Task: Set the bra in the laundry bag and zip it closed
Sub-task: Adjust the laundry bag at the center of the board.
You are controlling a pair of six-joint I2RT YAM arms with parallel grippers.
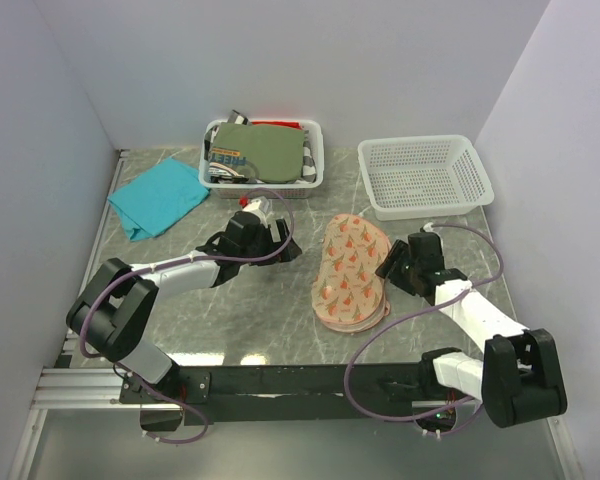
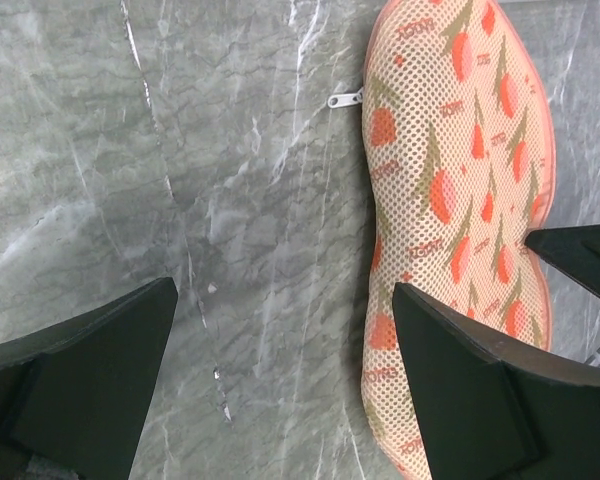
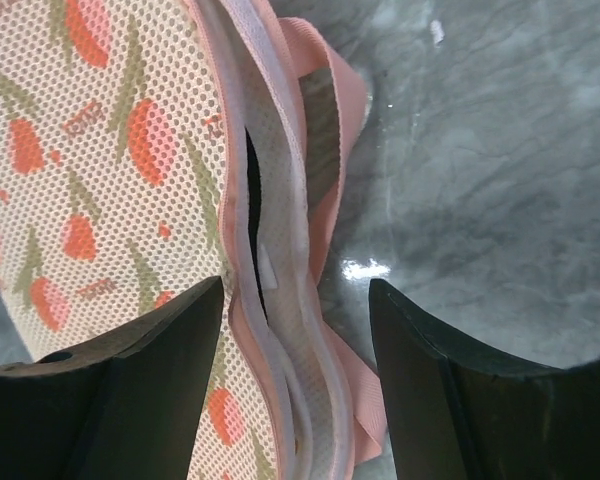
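The laundry bag lies flat on the grey marble table, pinkish-beige mesh with an orange-red print. My left gripper hovers open just left of it. In the left wrist view its right finger overlaps the bag's left edge, and a small silver zipper pull sticks out there. My right gripper is open at the bag's right edge. In the right wrist view its fingers straddle the bag's rim, which gapes in a dark slit. The bra does not show.
A white basket at the back holds a folded olive-green garment with a red strip behind it. An empty white mesh basket stands at the back right. A teal cloth lies at the back left. Walls close in on three sides.
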